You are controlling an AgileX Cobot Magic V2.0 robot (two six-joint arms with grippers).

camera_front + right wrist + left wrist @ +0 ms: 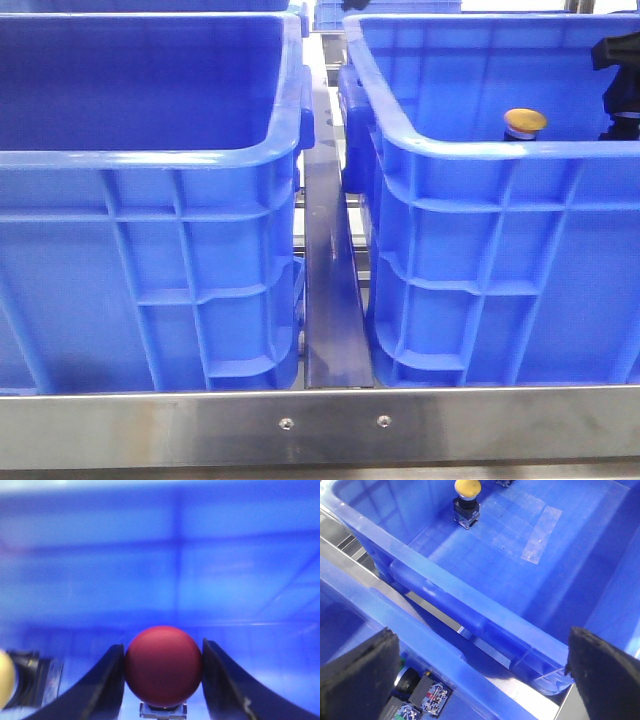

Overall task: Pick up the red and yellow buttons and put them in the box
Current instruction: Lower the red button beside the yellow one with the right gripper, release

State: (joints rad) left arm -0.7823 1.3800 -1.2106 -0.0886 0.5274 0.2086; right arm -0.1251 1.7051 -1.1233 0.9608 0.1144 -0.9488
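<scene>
Two blue crates stand side by side on a steel frame (pixel 330 425), with a metal rail (pixel 330 300) running in the gap between them. In the front view the left crate (pixel 150 160) shows only bare blue inner walls; its floor is hidden behind the near wall. The right crate (pixel 480 150) holds the yellow button (pixel 524 122), whose domed cap peeks just above the near rim, and part of the right arm (pixel 620 75) reaches down into the crate at its far right side.

The left wrist view looks down across both crates. The yellow button (pixel 466 500) stands upright on its dark block base on the floor of one crate, near the far wall, with pale strips of tape (pixel 540 535) stuck to the floor beside it. In the nearer crate, several small switch parts (pixel 422 695) lie in the corner; what they are exactly is hard to tell. The left gripper (pixel 482 675) is spread wide and holds nothing, its dark fingers (pixel 357 680) at either edge of the view.

The right gripper (pixel 163 667) is closed around the red button (pixel 163 665), a finger pressed against each side of the round cap, with a clear base just visible below. Blurred blue crate wall fills the background, and a sliver of the yellow button (pixel 6 677) shows beside the gripper.
</scene>
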